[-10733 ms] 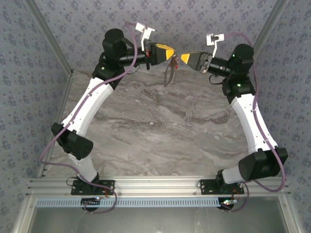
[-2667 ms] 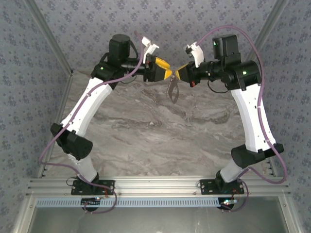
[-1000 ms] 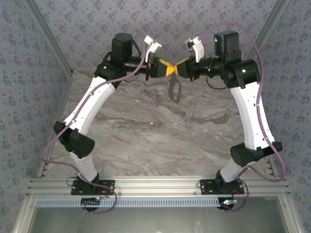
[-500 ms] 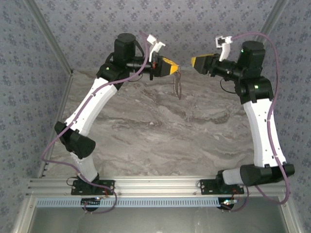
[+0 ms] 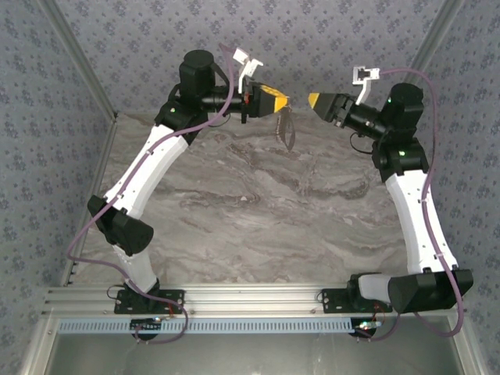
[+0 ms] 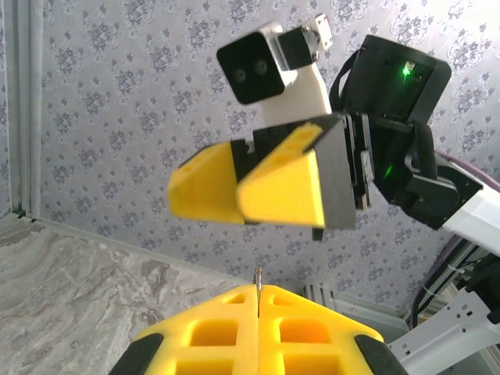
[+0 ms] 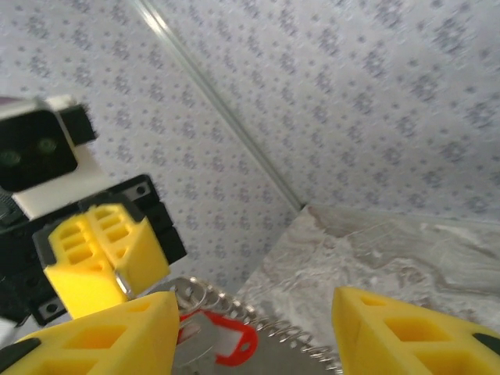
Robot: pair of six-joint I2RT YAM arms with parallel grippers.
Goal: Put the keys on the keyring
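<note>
We see the left end effector (image 5: 283,101) at the upper middle of the overhead view, its yellow fingers pressed fully together on the top of the keyring (image 5: 287,131), which hangs from them above the far edge of the worktop (image 5: 258,211). Just to its right and clear of it, the right end effector (image 5: 313,99) faces it with fingers spread well apart and nothing between them. In the right wrist view the red key (image 7: 225,341) sits at bottom centre, against the keyring's metal below the left fingers; we cannot tell whether it is threaded on.
</note>
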